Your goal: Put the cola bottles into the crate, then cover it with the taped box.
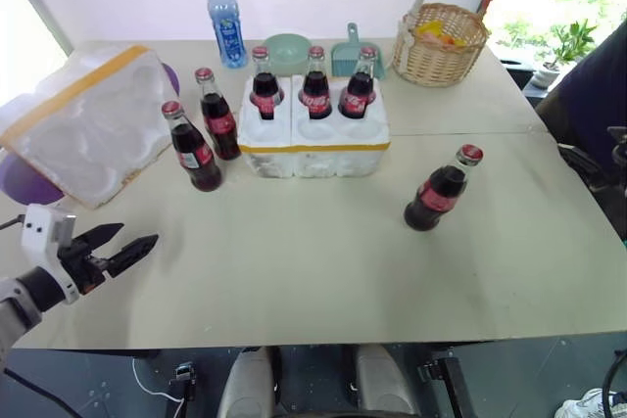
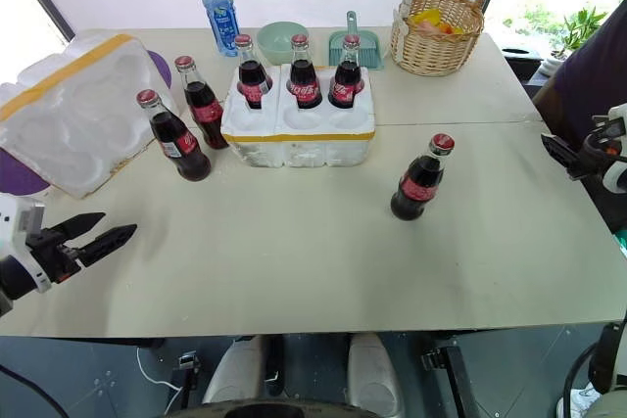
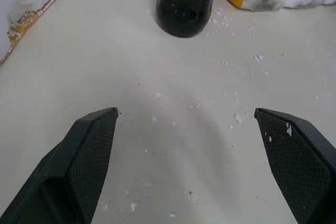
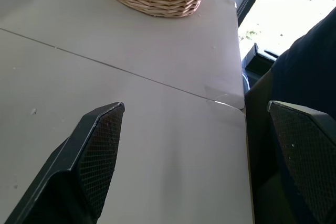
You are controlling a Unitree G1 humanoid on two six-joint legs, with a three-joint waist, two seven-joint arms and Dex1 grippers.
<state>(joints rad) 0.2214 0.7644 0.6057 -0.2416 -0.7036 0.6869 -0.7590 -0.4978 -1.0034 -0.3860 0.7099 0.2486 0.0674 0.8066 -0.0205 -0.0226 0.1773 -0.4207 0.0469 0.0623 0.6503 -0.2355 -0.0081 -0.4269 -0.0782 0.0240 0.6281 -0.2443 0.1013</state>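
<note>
From the head we see the crate standing at mid-table with three cola bottles upright in its far row of wells, while the near row of wells stands empty. Two more bottles stand on the table just to the left of the crate, one nearer to us than the other, and a sixth bottle stands alone on the table, well to the right of the crate and nearer to us. The taped box lies tipped at the table's left edge with its hollow side turned toward us, a yellow band along its upper edge. Along the far edge we find a water bottle, a green bowl, a teal dustpan and a wicker basket. The left gripper hangs low at the near left corner of the table, its jaws spread and empty; its wrist view adds what the head views lack: white crumbs strewn on the tabletop and the dark base of one bottle ahead. The right gripper shows in the right eye view at the table's right edge; its wrist view shows the fingers wide apart with nothing between them, the basket beyond and a person's dark clothing just off the table's corner.
</note>
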